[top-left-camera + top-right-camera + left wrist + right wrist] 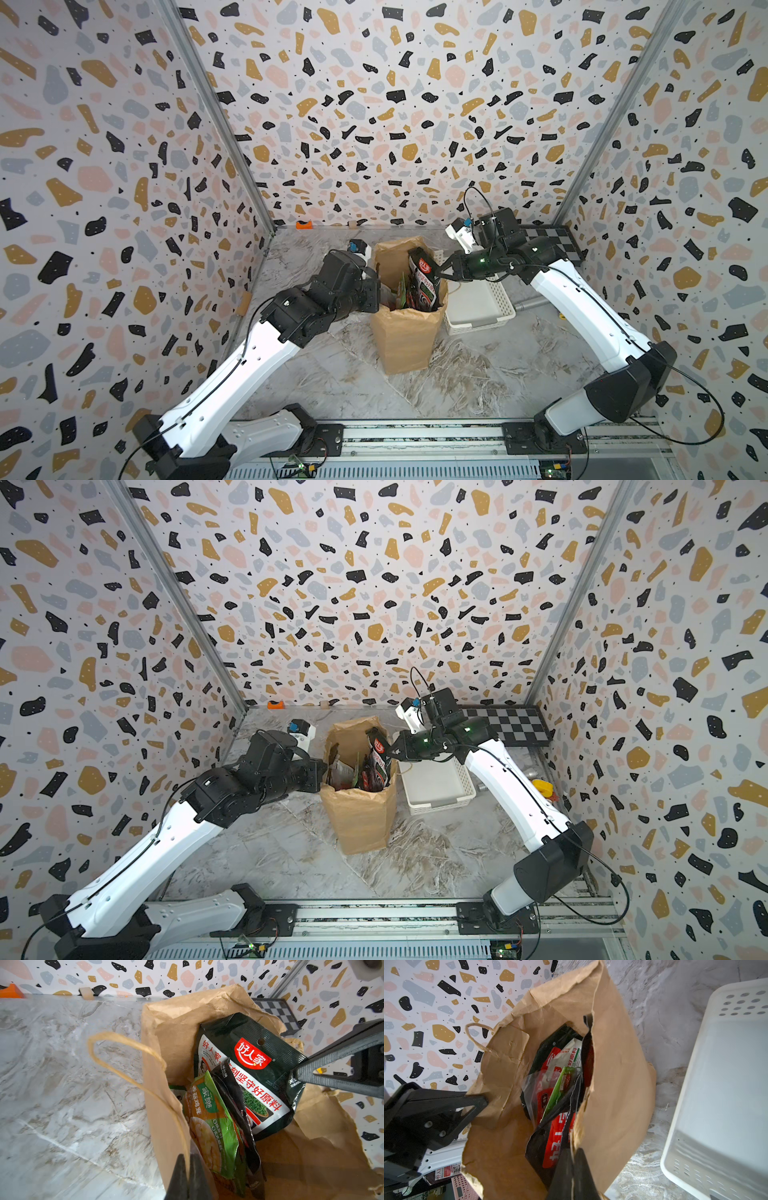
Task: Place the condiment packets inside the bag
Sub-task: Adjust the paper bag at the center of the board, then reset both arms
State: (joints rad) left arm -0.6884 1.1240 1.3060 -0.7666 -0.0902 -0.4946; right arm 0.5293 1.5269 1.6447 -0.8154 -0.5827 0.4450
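Pinched shut with the left hand [188, 1159] on the rim of the bag [176, 1028] at 9 o'clock. Same with the right hand [573, 1153] at 3 o'clock, maybe catching the tall black packet [249, 1047] too. Seems the last step, with the condiment packets [560, 1076] inside. Next, let go softly without tipping.

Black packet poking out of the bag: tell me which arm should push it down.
Right, probably: the right tool is shut on the bag rim beside the black packet; the left tool clamps the opposite rim by the handle.
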